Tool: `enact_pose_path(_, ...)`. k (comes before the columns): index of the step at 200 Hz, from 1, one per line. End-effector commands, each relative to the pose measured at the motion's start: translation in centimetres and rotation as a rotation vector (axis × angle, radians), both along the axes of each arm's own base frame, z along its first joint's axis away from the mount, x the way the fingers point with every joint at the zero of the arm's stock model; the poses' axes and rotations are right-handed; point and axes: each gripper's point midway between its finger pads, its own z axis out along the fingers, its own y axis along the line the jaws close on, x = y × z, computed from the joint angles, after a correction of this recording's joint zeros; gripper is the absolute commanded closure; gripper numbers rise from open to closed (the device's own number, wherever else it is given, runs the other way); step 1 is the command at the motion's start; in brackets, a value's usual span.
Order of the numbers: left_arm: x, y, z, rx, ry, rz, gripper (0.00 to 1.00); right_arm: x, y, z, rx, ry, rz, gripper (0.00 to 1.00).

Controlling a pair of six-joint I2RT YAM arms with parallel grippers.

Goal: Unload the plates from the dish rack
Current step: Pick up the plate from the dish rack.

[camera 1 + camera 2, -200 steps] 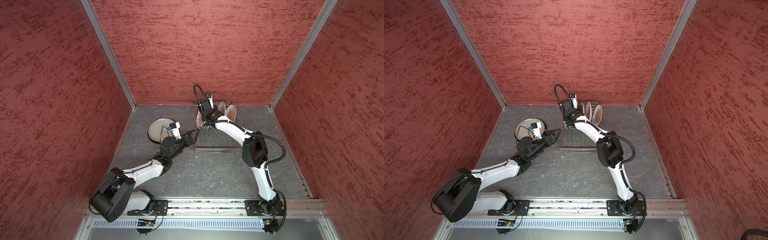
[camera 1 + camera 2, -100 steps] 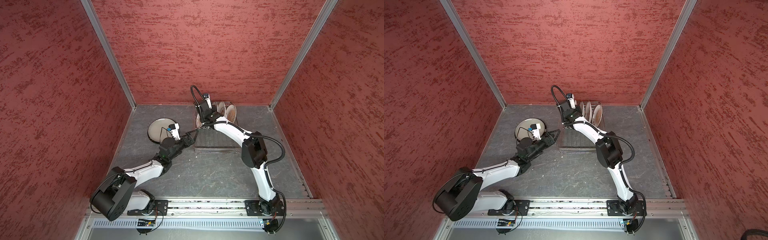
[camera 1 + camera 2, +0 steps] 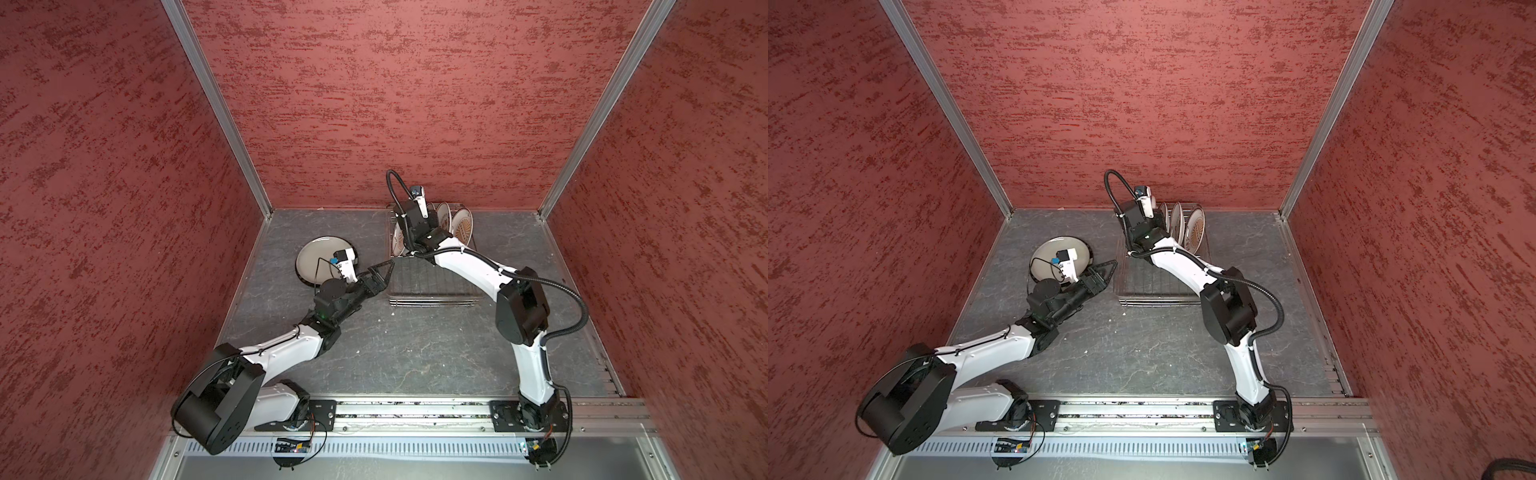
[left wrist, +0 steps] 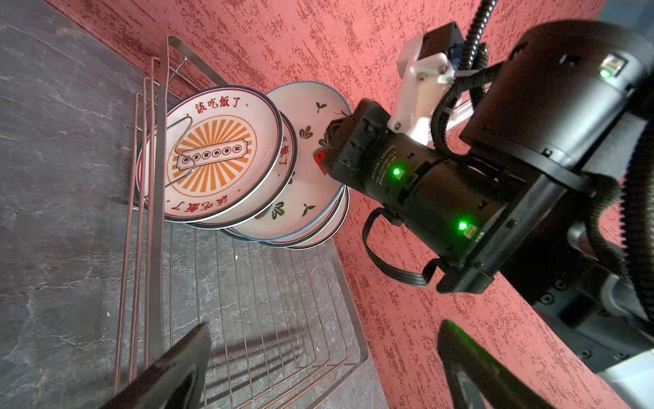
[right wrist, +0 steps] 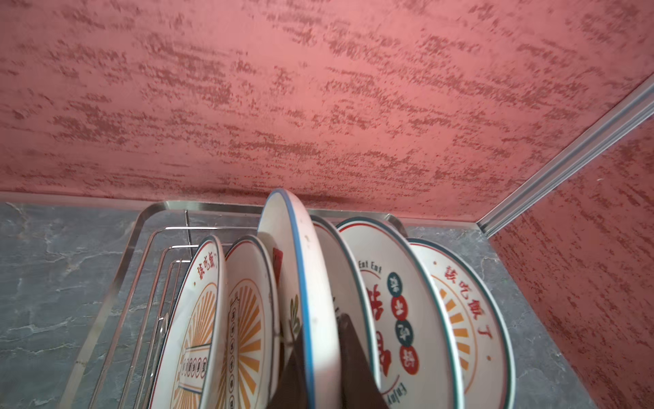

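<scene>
Your right tool (image 5: 320, 340) is closed narrow on the upper rim of the watermelon plate (image 5: 300, 269), with one finger on each face. I think the rim is chosen because this plate and its neighbours stand on edge, close together, in the dish rack (image 5: 141, 219), so only their tops are free to pinch. The plate is in the middle of the row at the rack's far end. Its rim stands higher than the others, so you seem to be lifting it out of its slot.

Your left tool (image 3: 380, 275) is open wide and empty, just beside the long side of the rack that faces the left arm. Probably it waits there to receive the plate. A brown-rimmed beige plate (image 3: 316, 257) lies flat on the worktop (image 3: 415, 353) beside the rack, on that same side.

On the sunburst plates (image 4: 216, 155) you can read 該吃飯了 in red. The plate with big red characters (image 5: 393, 311) seems to show "Eat Eat" near its rim.
</scene>
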Motion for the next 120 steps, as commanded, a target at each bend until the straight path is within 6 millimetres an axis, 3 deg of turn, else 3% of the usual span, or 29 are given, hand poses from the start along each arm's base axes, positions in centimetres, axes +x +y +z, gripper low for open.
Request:
enact_pose_path(1,-0.3,0.2,0.4,0.011,-0.028,0.011,0.01,-1.5,-2.0,8.8,0.092,-0.228,-0.073,0.99)
enact_pose_path(65,-0.6,-0.5,1.1,0.018,-0.041,-0.017,0.01,-4.8,-3.6,12.3,0.084,-0.313,-0.086,1.00)
enact_pose_path(120,-2.2,-1.4,2.7,0.055,-0.143,-0.058,0.01,-8.5,-5.0,14.4,0.190,-0.350,0.006,1.00)
